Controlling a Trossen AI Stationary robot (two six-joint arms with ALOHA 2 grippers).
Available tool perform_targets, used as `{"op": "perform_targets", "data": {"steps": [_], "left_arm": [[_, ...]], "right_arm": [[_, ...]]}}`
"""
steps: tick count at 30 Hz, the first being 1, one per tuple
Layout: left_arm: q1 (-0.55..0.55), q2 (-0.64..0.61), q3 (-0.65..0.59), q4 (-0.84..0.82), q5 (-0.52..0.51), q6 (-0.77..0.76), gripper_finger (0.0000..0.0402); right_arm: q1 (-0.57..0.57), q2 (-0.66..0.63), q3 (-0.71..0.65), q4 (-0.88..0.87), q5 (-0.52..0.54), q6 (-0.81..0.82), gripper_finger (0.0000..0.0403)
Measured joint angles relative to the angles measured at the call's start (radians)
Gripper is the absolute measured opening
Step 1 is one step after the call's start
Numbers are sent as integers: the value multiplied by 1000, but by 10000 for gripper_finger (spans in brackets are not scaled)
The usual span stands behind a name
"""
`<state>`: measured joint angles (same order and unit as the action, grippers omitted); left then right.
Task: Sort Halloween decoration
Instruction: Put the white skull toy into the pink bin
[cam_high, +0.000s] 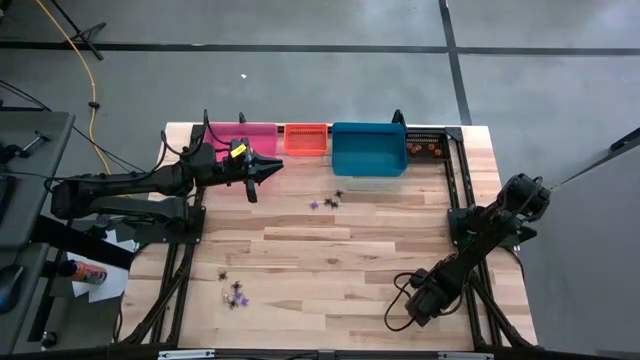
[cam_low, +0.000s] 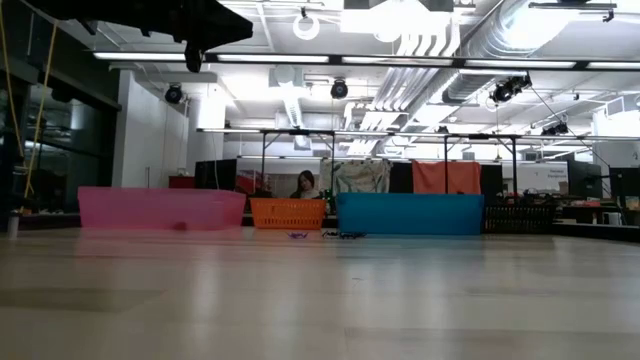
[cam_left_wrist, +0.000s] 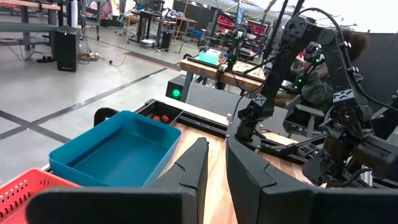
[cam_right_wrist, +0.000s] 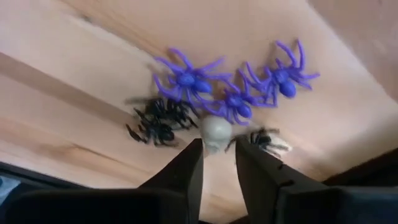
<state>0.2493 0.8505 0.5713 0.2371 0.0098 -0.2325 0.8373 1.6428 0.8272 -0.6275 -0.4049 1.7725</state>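
Beside purple spiders (cam_right_wrist: 186, 79), the right jaws open over a pale whitish trinket (cam_right_wrist: 216, 132) (left jaws slightly parted).

The high view looks straight down on the whole table (cam_high: 330, 260), and the low view looks level across it toward the blue bin (cam_low: 410, 214) at the far edge. The left wrist view also shows this bin, while the right wrist view looks very near at purple spiders (cam_right_wrist: 233, 93) on the wood.

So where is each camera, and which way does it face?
High: overhead, looking straight down; left arm and right arm show.
Low: tabletop height, facing the bins; arm overhead.
Left wrist: past left pincer toward blue bin.
Right wrist: past right pincer, down at purple spiders.
Shared: first three show the blue bin.
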Motion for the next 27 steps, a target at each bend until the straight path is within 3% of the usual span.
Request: {"op": "perform_targets", "data": {"steps": [8, 12, 27], "left_arm": [[0, 0, 0, 0, 0, 0, 47], [0, 0, 0, 0, 0, 0, 47], [0, 0, 0, -1, 0, 0, 47]], "right_arm": [[-6, 0, 0, -6, 13, -19, 161], [-6, 0, 0, -9, 43, -16, 177], [-6, 0, 0, -11, 61, -16, 94]]}}
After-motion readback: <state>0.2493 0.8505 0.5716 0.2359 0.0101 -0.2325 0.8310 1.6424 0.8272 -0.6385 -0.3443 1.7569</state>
